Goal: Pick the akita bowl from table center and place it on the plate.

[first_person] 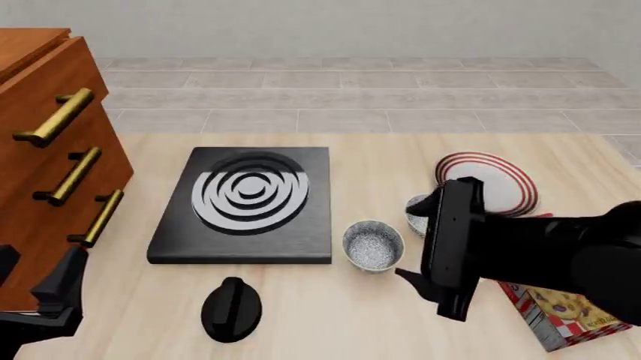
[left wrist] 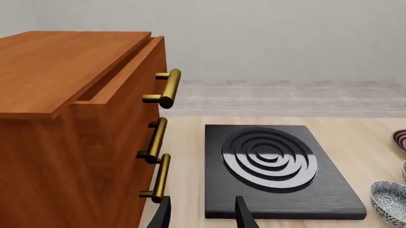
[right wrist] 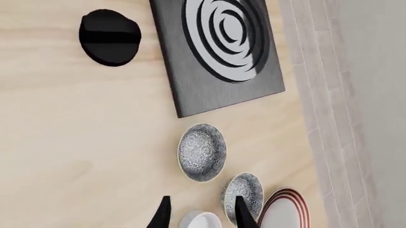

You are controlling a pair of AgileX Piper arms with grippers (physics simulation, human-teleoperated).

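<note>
The akita bowl point(first_person: 373, 244), speckled grey-white inside with a dark outside, stands at table centre just right of the black hob's front corner. It also shows in the right wrist view point(right wrist: 201, 152) and at the edge of the left wrist view point(left wrist: 388, 199). Its twin point(right wrist: 244, 192) sits between it and the red-striped plate point(first_person: 493, 178), which is empty. My right gripper point(first_person: 428, 294) hovers open, to the right of the akita bowl and nearer me, holding nothing point(right wrist: 203, 214). My left gripper point(first_person: 35, 276) is open too, far off at the front left beside the drawers.
A black hob plate point(first_person: 245, 202) with silver rings lies left of centre, with a black knob point(first_person: 230, 307) in front of it. A wooden drawer cabinet point(first_person: 45, 150) with brass handles fills the left side. There is a white ramekin point(right wrist: 201, 222) near the twin bowl and a printed box point(first_person: 556, 315) at front right.
</note>
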